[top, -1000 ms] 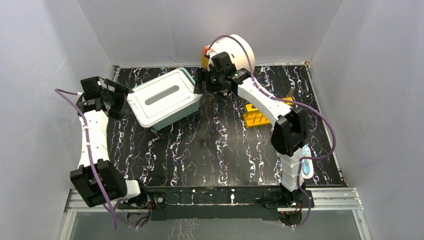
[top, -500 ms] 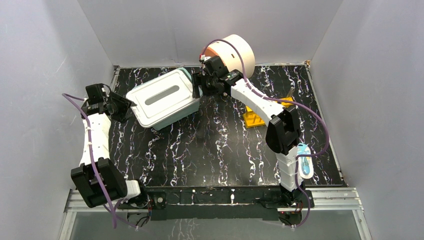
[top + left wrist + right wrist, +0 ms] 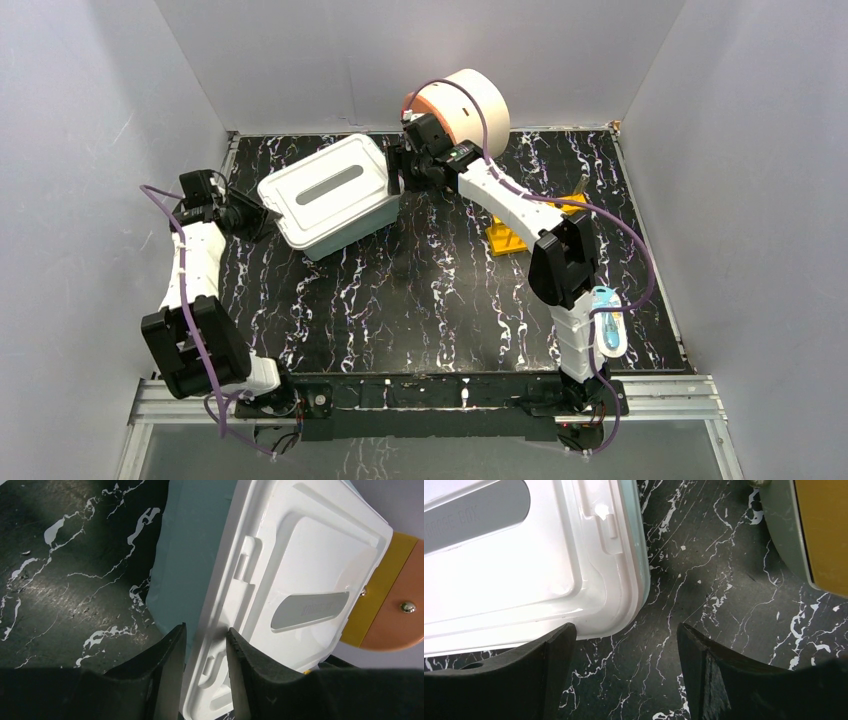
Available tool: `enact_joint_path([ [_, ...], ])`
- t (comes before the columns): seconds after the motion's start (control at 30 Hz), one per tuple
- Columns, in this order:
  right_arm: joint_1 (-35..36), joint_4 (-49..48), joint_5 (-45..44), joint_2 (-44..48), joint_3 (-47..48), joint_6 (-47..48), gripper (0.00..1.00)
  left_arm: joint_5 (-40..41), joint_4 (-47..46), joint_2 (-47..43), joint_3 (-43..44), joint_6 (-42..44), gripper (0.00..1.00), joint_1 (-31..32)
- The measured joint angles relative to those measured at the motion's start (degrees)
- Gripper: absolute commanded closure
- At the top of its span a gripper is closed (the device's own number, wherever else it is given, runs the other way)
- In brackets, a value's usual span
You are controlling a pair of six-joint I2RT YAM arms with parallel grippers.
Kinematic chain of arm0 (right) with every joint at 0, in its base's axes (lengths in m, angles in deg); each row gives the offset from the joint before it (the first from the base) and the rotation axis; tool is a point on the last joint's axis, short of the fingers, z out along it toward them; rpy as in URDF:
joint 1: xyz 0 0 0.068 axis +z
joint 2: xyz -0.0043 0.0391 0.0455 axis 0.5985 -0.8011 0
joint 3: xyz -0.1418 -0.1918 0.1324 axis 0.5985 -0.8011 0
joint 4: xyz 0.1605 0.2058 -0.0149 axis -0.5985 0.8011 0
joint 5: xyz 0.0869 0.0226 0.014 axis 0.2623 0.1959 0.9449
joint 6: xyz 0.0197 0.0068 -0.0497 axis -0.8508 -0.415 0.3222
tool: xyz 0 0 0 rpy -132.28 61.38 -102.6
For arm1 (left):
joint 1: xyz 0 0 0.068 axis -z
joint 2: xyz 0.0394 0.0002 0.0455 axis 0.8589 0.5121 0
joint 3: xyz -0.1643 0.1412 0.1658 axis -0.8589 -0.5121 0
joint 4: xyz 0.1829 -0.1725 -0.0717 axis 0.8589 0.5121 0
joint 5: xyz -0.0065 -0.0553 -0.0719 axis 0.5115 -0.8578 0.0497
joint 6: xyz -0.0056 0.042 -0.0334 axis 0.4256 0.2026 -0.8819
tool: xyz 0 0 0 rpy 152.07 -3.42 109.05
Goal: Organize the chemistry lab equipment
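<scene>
Top view: black marbled worktop [image 3: 430,300]. The white-lidded box [image 3: 325,190] lies askew between the two pincers. The left pincer [image 3: 253,216] is at the box's left end and the right pincer [image 3: 395,178] is at its right end. A cream and orange drum [image 3: 470,95] stands just behind the right pincer. The yellow holed rack [image 3: 508,238] is well apart from the right pincer, back along its arm and partly hidden under the forearm. A blue-capped tube [image 3: 608,335] in a clear wrapper lies far from both pincers, beside the right arm's base.

Left wrist view: the left pincer is pinching the rim of the box's lid. One finger [image 3: 167,675] is against the teal side wall and the other is on the white top. The grey handle recess lies ahead of the tips, and the drum's orange face is beyond the box's far end.

Right wrist view: the right pincer is spread wide and grips nothing. The box's rounded corner reaches in between the fingers from the left, just ahead of the left fingertip. Bare worktop fills the rest of the gap. The drum is ahead and to the right, clear of the fingers.
</scene>
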Motion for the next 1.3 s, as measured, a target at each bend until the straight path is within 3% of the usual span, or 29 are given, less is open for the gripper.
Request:
enact_joint_path([
  [0.57,1.55,-0.61,-6.86,-3.85,4.09,-2.84,0.25,0.26,-2.40,8.09,6.60,6.54,0.67,0.00],
  [0.97,1.51,2.97,-7.02,-10.43,13.84,-1.09,0.42,2.78,-2.47,8.15,6.91,6.58,0.67,0.09],
  [1.1,1.51,5.73,-7.65,-12.48,17.79,-1.97,0.41,2.82,-2.34,8.48,7.17,6.62,0.66,0.11],
  [1.3,1.53,10.88,-8.39,-15.41,24.26,-2.91,0.33,2.99,-0.35,10.27,9.68,7.08,0.63,0.11],
])
